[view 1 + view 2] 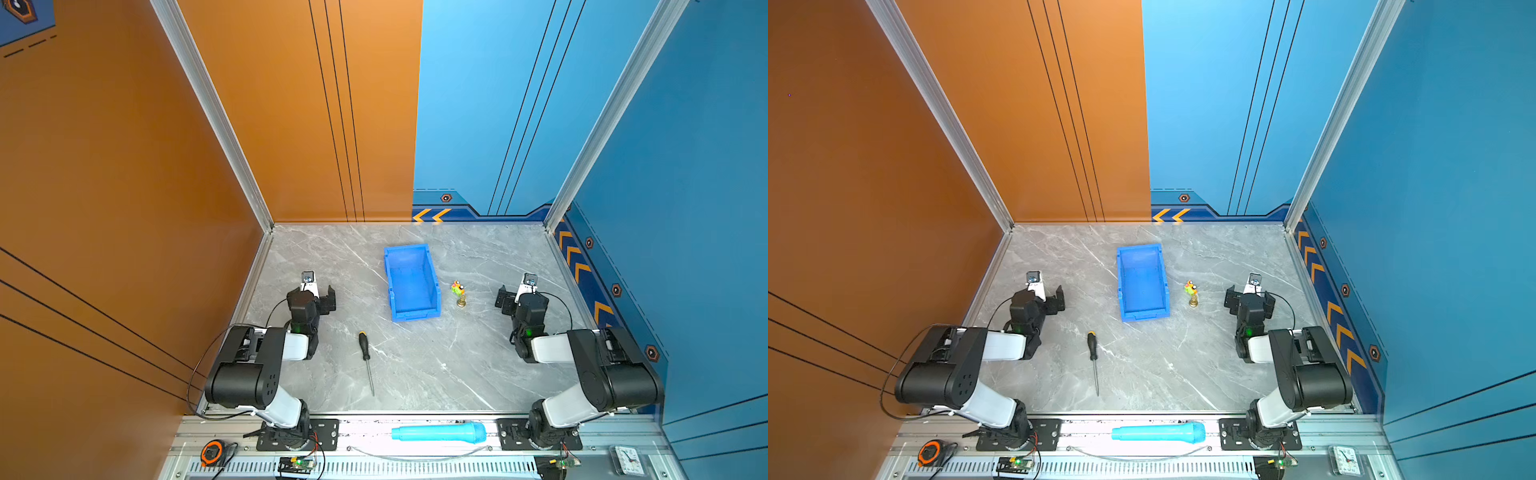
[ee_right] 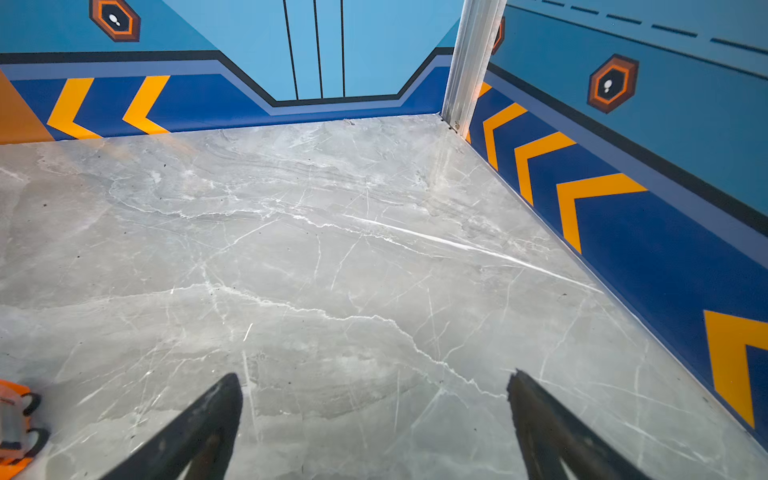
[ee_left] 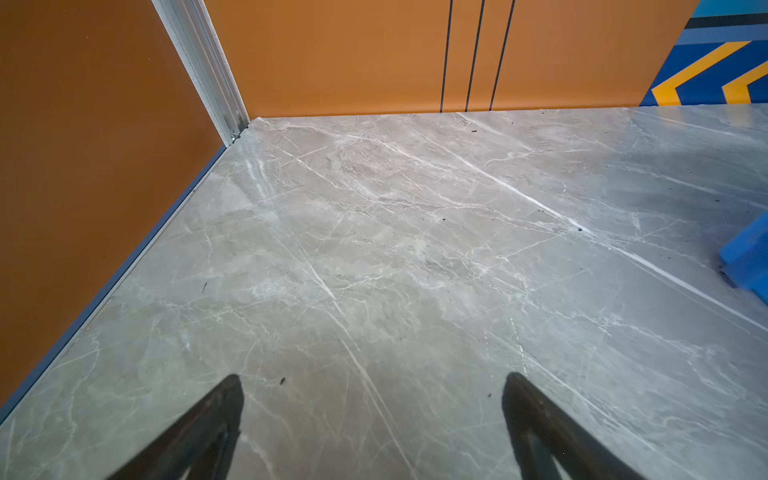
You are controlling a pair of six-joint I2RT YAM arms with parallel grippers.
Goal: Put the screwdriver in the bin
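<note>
The screwdriver (image 1: 365,360) (image 1: 1093,358) lies flat on the marble table, its black handle toward the back and its thin silver shaft pointing at the front edge. The blue bin (image 1: 405,250) (image 1: 1139,250) stands empty behind it, near the table's middle; one corner of the bin (image 3: 746,257) shows in the left wrist view. My left gripper (image 1: 316,291) (image 1: 1045,293) (image 3: 374,380) hovers open to the left of the bin, behind and left of the screwdriver. On the bin's right, my right gripper (image 1: 521,295) (image 1: 1250,297) (image 2: 375,376) is open too. Both grippers hold nothing.
A small colourful toy figure (image 1: 458,289) (image 1: 1191,291) stands between the bin and the right gripper. A light-blue toy microphone (image 1: 438,432) lies on the front rail, with an orange tape measure (image 1: 212,453) and a small clock (image 1: 627,459) beyond the table. Walls close in three sides.
</note>
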